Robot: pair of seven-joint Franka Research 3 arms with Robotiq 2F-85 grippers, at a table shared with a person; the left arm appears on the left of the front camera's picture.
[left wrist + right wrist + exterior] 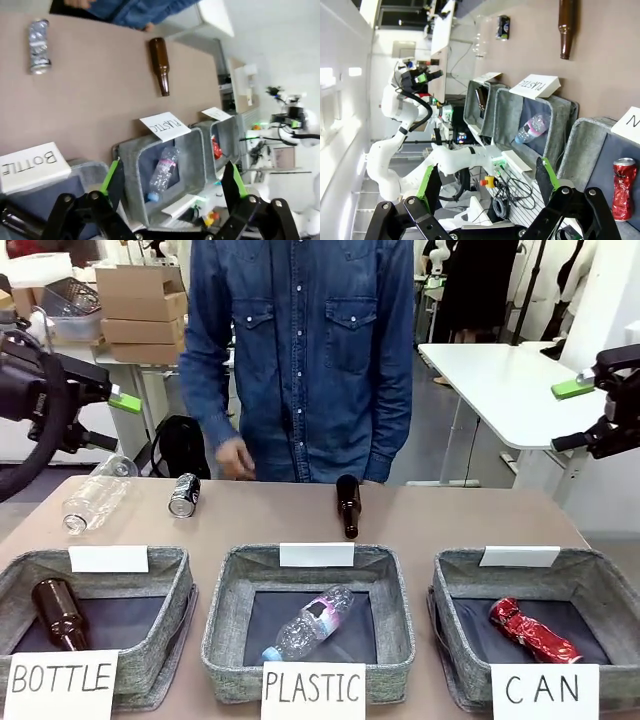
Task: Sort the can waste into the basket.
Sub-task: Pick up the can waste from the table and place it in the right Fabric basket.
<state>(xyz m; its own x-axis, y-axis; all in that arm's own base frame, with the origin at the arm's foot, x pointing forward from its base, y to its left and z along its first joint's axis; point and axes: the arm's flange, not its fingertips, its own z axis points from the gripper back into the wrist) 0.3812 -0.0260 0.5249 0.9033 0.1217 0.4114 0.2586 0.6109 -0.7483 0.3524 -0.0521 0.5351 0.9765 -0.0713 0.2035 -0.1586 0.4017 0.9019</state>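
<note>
A black and silver can [184, 494] lies on the table's far left part; it also appears as the can [38, 46] and the can [503, 27] in the wrist views. A crushed red can [533, 632] lies inside the grey basket [600, 585] marked "CAN" at the front right, and the right wrist view looks down on this red can [623, 188] in the basket [585, 145]. My left gripper [110, 420] hangs open high at the far left, well above the table. My right gripper [572, 415] hangs open high at the far right. Both wrist views, left gripper [172, 182] and right gripper [487, 187], show nothing between the fingers.
A brown glass bottle [347, 505] lies mid-table at the far side, and a clear plastic bottle [95, 500] lies at the far left. The "BOTTLE" basket [100, 570] holds a brown bottle; the "PLASTIC" basket [230, 580] holds a clear one. A person's hand [235, 458] hovers at the far edge.
</note>
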